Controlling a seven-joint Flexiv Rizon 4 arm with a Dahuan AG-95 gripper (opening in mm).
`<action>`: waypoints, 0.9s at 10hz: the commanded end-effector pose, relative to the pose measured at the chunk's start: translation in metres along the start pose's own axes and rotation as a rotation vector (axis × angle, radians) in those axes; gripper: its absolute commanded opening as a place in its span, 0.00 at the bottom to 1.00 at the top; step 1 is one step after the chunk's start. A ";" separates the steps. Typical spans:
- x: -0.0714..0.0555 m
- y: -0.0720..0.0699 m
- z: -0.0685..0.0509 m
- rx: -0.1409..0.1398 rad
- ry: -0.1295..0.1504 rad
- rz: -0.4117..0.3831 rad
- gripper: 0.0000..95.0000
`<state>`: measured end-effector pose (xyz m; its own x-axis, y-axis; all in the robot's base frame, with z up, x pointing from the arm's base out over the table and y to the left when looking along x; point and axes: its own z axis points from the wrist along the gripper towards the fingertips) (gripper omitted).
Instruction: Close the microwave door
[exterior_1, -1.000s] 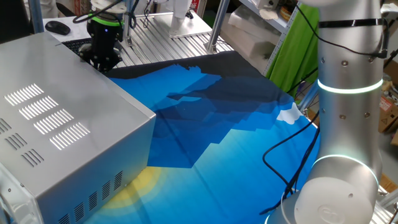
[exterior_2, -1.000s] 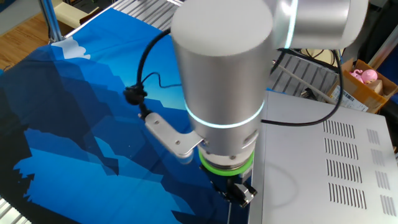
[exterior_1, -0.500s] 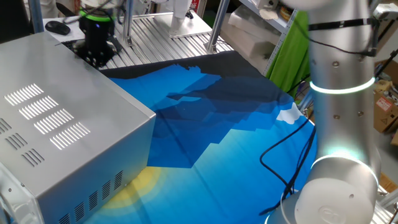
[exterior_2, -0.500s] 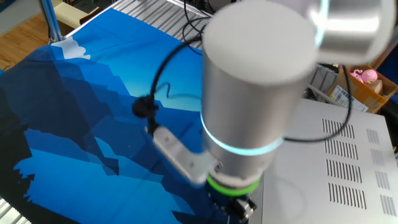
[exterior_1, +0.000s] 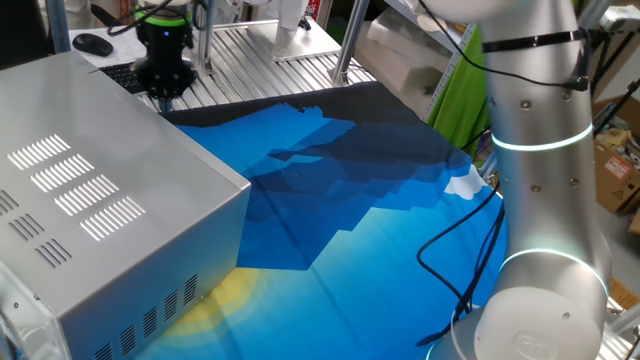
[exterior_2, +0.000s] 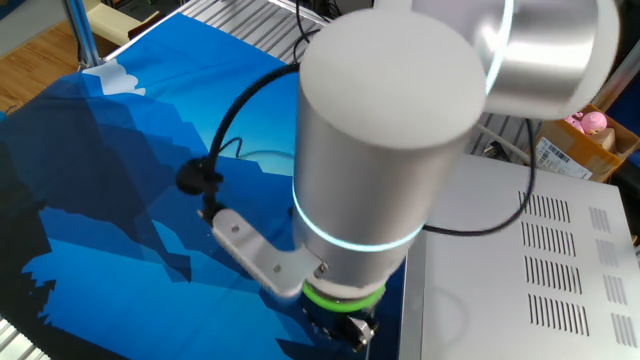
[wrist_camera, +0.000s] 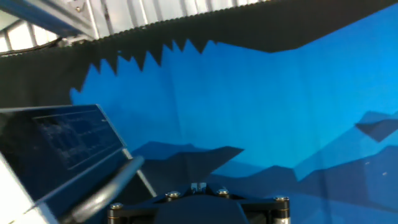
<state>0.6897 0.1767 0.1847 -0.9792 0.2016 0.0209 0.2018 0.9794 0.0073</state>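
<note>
1 large silver-grey microwave (exterior_1: 90, 190) fills the left of one fixed view, its casing marked with rows of white vent slots; its interior is hidden in every view, so any contents cannot be told. The gripper (exterior_1: 165, 85) hangs at the box's far corner, near a black keyboard (exterior_1: 125, 72) on the slatted metal bench (exterior_1: 260, 55). Its fingers are together. In the hand view the microwave door (wrist_camera: 71, 146) stands at the lower left, its dark glassy face rimmed in silver, with a rounded silver handle (wrist_camera: 102, 190) beside it. Right of the microwave, the blue cloth (exterior_1: 380, 220) lies broad and flat up to the silver robot arm (exterior_1: 540, 170), crossed only by a few black cables (exterior_1: 460, 250).
</note>
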 end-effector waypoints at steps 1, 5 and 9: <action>0.012 -0.038 0.001 -0.028 -0.007 -0.045 0.00; 0.029 -0.063 0.008 -0.038 -0.011 -0.022 0.00; 0.043 -0.068 0.005 -0.039 -0.002 0.041 0.00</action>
<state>0.6274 0.1170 0.1799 -0.9693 0.2458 -0.0078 0.2452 0.9685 0.0441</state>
